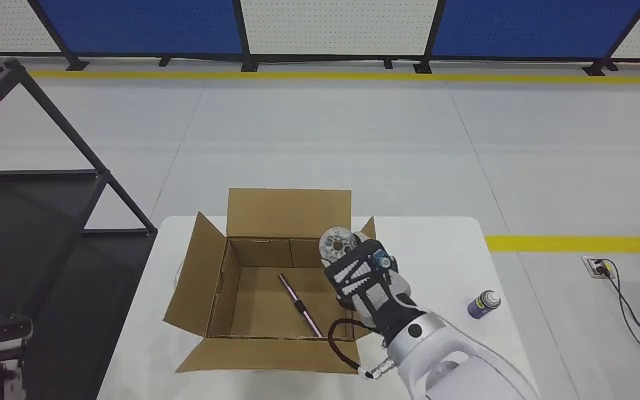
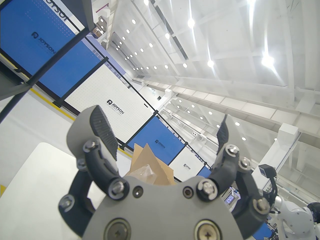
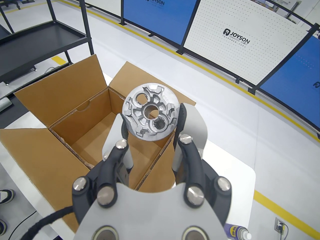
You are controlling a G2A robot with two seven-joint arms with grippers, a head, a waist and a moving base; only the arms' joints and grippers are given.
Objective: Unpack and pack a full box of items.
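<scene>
Right jaws clamp a silvery, holed metal disc (image 3: 140, 126) over the box (image 3: 62, 96) rim — left jaws gape empty

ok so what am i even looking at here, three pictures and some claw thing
It is a two-armed robot at a white table. One picture looks down from above its arms; the other two come from cameras on each wrist. The right end effector is shut on a round metal part, held over a corner of an open cardboard box. A thin rod lies inside the box and a spray can stands on the table. The left end effector is open, empty, pointing towards the ceiling.
</scene>
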